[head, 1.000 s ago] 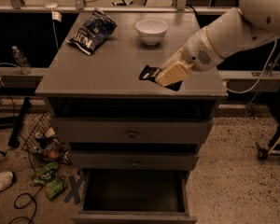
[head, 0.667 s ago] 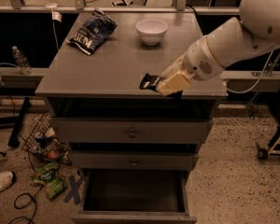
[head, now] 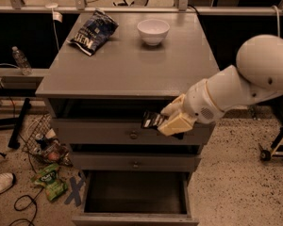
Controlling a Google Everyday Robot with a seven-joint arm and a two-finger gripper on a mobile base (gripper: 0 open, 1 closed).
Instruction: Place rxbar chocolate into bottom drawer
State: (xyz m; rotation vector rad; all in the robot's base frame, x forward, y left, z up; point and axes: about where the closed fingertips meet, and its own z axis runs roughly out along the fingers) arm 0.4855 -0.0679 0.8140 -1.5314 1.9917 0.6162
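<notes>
The rxbar chocolate (head: 153, 119) hangs in the air in front of the cabinet, directly above the bottom drawer (head: 135, 193), which is nearest to the camera. That drawer is pulled out, with its dark interior showing and its plain grey front along the lower edge of the view.

On the floor to the left of the cabinet lie a white shoe (head: 0, 182), a green packet (head: 49, 180) and a wire basket of litter (head: 46, 142).

Above the open drawer is the middle drawer (head: 134, 163), then the top drawer (head: 127, 133). Each has a small round knob.

The bar is level with the top drawer's front, just below the front edge of the cabinet top (head: 122, 72) and closer to the front right corner than the left. Its long axis runs roughly level from side to side. One end points left in the view, and the middle is pinched in the gripper (head: 166, 118). The pale fingers (head: 177, 124) are closed on the black wrapper from above and below. The white arm (head: 236, 91) reaches in from the right.

Farther back, a white bowl (head: 153, 31) stands near the rear edge, right of the middle. A dark blue chip bag (head: 93, 31) lies near the rear left corner. A water bottle (head: 20, 60) stands on a ledge beyond the left edge.
</notes>
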